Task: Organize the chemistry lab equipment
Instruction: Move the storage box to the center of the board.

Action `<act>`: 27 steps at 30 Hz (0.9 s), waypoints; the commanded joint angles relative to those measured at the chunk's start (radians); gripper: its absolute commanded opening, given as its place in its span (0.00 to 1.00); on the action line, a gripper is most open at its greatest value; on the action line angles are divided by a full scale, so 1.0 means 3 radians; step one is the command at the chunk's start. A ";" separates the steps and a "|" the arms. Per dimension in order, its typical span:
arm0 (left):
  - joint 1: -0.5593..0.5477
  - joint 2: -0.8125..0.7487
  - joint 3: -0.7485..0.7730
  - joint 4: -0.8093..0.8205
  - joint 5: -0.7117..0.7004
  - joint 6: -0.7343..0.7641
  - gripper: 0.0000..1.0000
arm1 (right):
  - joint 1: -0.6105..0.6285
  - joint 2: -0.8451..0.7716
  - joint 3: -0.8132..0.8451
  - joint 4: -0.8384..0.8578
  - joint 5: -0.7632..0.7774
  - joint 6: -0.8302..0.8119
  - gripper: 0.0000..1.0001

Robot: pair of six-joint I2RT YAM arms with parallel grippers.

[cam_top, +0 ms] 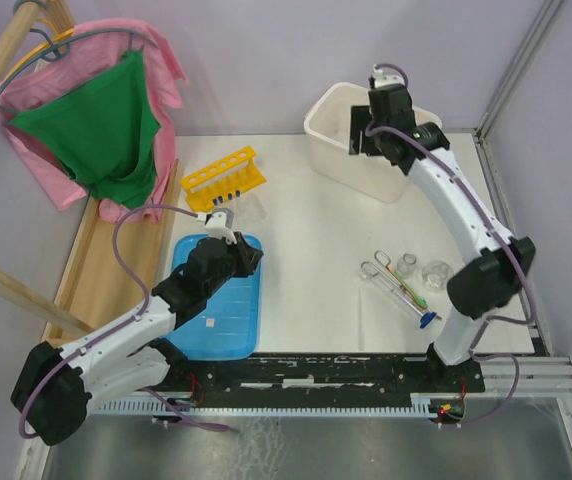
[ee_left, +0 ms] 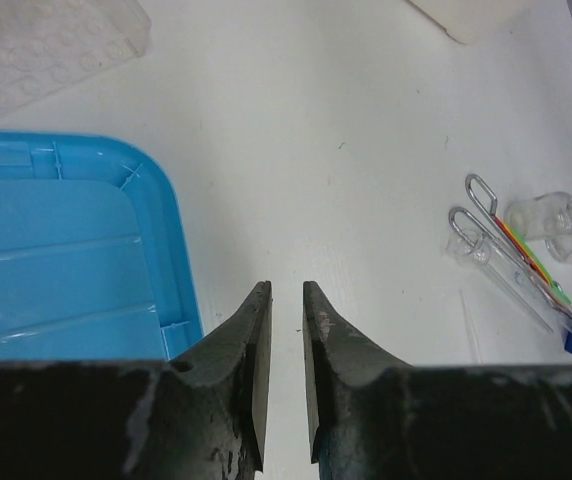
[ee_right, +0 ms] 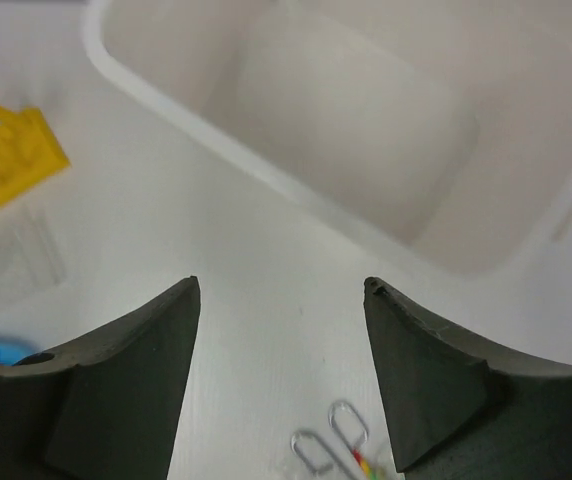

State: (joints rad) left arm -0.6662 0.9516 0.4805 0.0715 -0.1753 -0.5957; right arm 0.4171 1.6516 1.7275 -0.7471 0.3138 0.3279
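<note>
Yellow plastic, the tube rack [cam_top: 224,178] sits at eleven o'clock on the table [cam_top: 306,240]; it looks light and stiff, and we would take it by a long wall. Toward six o'clock from it the left gripper [ee_left: 286,292] hovers by the right edge of the flat blue ribbed lid [ee_left: 56,250], its jaws parted by a thin slit with nothing between them. At one o'clock the right gripper [ee_right: 281,290] hangs by the white tub [ee_right: 366,130], jaws spread wide and empty. At four o'clock lie the metal tongs [cam_top: 386,270], small glass flasks [ee_left: 556,215] and thin coloured rods [cam_top: 413,293], close together in one cluster. We judge the flasks fragile and slippery, best held at the neck; the tongs stiff, best pinched across the shafts.
</note>
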 commanded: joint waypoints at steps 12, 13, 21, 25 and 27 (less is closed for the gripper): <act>-0.0060 -0.0174 0.0135 -0.0288 -0.0046 -0.0223 0.26 | -0.0380 0.2409 0.2821 0.0189 -0.1226 -0.0552 0.75; -0.0060 -0.0156 0.0132 -0.0298 -0.0054 -0.0219 0.26 | -0.0390 0.2398 0.2778 0.0198 -0.1320 -0.0552 0.75; -0.0065 0.0140 0.0134 -0.0263 -0.0071 -0.0221 0.26 | -0.0386 0.2256 0.2416 0.0179 -0.1556 -0.0773 0.73; -0.0064 0.0228 0.0097 -0.0183 -0.0035 -0.0241 0.26 | -0.0381 0.2214 0.2265 0.0190 -0.1591 -0.0813 0.72; -0.0065 0.0268 0.0098 -0.0166 -0.0028 -0.0241 0.26 | -0.0386 0.2225 0.2256 0.0132 -0.1690 -0.0835 0.69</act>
State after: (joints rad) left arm -0.6811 1.0183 0.4850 -0.0242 -0.1806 -0.6327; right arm 0.2920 2.3787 2.4134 -0.7105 -0.1268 0.1146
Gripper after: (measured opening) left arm 0.253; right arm 0.716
